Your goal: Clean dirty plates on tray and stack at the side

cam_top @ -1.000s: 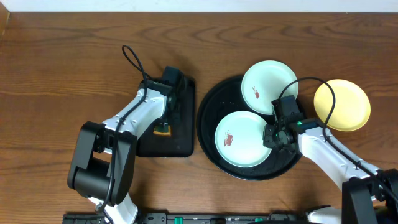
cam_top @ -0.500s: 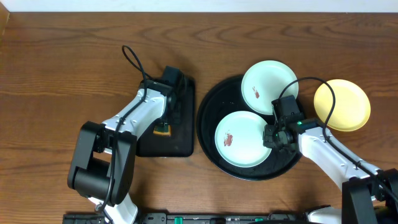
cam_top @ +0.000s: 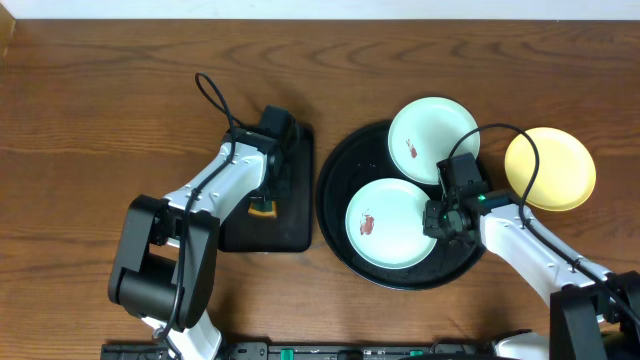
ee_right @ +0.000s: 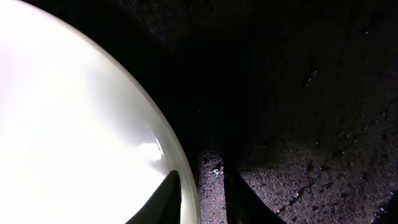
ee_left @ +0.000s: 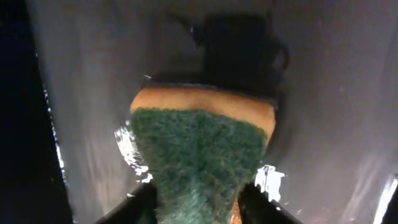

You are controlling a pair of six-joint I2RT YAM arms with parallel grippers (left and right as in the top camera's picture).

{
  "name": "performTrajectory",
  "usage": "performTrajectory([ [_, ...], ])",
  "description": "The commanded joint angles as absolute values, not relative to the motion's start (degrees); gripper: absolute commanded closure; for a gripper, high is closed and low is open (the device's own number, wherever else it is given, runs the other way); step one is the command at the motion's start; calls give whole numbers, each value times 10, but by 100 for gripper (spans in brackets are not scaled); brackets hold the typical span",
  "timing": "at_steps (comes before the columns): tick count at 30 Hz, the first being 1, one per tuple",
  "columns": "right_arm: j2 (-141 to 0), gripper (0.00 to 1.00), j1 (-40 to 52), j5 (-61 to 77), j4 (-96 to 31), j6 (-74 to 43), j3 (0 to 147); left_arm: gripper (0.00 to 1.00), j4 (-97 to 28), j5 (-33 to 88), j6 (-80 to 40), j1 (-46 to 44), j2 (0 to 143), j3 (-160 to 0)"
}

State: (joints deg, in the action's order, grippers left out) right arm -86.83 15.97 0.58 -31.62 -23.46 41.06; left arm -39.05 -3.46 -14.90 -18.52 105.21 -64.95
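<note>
The tray [cam_top: 335, 215] sits right of the table's middle, toward the near edge. Two pale plates lie flat, face up: one [cam_top: 390, 222] inside it, one [cam_top: 432, 140] overlapping its far rim. The yellow plate [cam_top: 550, 168] lies toward the right edge. The right gripper [ee_right: 202, 199] straddles the near plate's rim; whether it grips it is unclear. The left gripper [ee_left: 198, 208] clamps a sponge [ee_left: 199, 143], which extends lengthwise away from its fingers.

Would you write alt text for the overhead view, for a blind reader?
Two smeared mint-white plates lie on a round black tray, a yellow plate beside it. The right gripper is at the rim of the nearer plate; the left gripper holds a sponge over a rectangular tray.
</note>
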Motion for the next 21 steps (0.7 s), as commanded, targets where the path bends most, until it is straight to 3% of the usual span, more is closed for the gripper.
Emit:
performTrajectory([
  [1,-871,78,158,1,-314,-235,405,54,-389,-34,-151,-183,1048,-640],
  [15,-871,77,158,1,-314,-235,405,55,-389,-34,-153,-183,1069,-640],
  [21,-871,77,158,1,-314,-235,405,92,-381,-34,-152,-183,1068,-643],
])
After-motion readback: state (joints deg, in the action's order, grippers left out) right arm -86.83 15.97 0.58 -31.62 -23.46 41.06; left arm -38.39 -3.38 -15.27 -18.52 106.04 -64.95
